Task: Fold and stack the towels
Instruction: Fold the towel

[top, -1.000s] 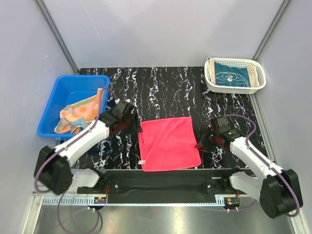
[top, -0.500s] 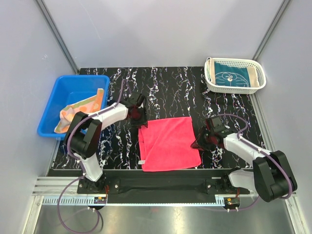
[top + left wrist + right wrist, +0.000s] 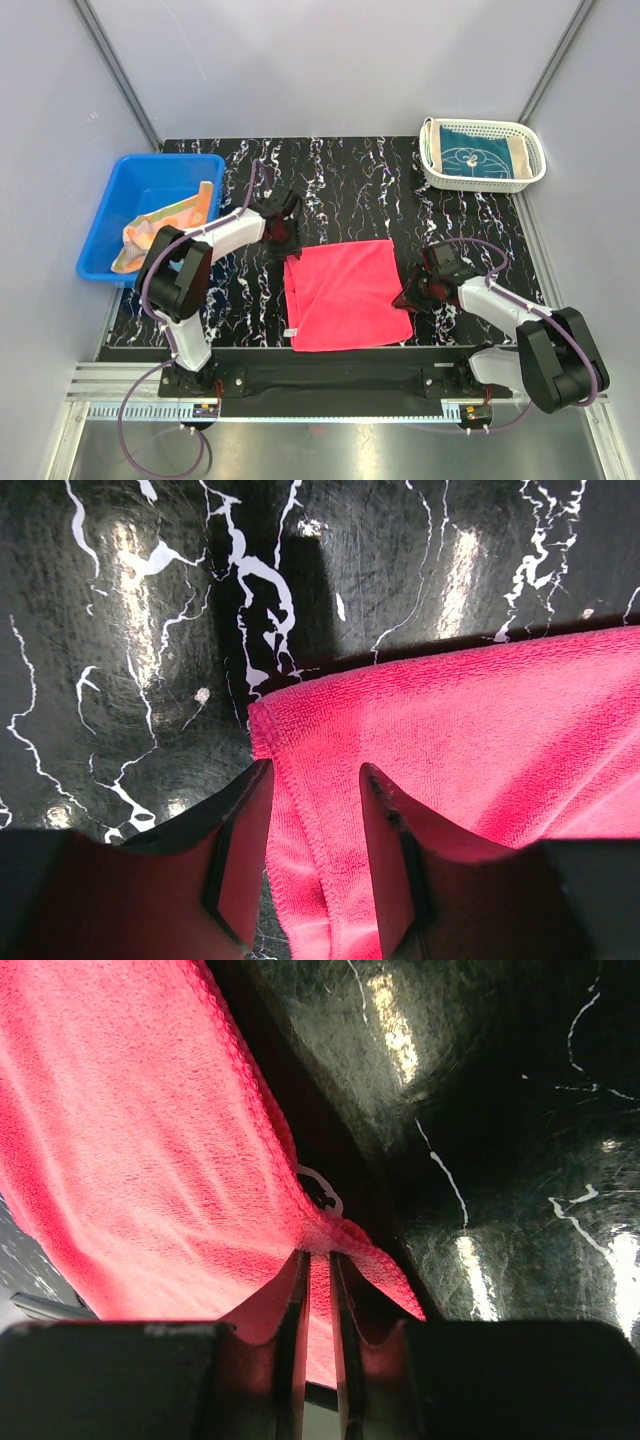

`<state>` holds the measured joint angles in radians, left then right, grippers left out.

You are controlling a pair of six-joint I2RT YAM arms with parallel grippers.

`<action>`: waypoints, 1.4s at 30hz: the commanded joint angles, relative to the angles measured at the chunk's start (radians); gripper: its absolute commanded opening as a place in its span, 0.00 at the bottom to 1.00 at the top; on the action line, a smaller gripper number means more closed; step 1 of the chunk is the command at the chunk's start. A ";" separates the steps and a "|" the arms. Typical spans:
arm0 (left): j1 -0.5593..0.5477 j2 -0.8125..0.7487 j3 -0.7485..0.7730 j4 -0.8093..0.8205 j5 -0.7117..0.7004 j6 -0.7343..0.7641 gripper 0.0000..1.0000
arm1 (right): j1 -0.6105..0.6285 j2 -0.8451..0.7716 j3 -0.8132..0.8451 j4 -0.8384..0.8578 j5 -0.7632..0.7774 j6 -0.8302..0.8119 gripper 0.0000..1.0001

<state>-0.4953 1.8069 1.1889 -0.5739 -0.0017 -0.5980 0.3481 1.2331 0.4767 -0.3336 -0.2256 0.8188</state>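
From the top view you have a black, white-veined marble table [image 3: 350, 190] boxed in by plain grey walls; the pink-red towel [image 3: 345, 293] lies flat on it, close to square, its slightly longer side running left to right, turned a little so the far-right corner sits farthest back; left of that towel and farther back stands a blue bin [image 3: 150, 190] with the orange-peach towel [image 3: 165, 225] inside; right of it and far back, a white basket [image 3: 535, 165] holds the teal towel [image 3: 480, 160]; the left gripper [image 3: 285, 238] is at the towel's far-left corner, the right gripper [image 3: 408, 297] at its right edge.

The left wrist view shows what the top cannot: the fingers [image 3: 240, 850] stand apart, astride the towel's hemmed edge just behind the corner, not pinching it.

In the right wrist view the jaws are drawn narrow on the towel's right edge; a small white loop [image 3: 322, 1188] sits on the hem just beyond them.
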 commanded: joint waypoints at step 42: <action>0.052 0.052 0.109 -0.020 -0.060 0.036 0.00 | 0.009 -0.020 -0.059 0.041 0.066 0.003 0.15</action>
<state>-0.4568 1.8545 1.2556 -0.5919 -0.0406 -0.5880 0.3481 1.2068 0.4435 -0.2935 -0.2222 0.8223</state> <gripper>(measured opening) 0.012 0.153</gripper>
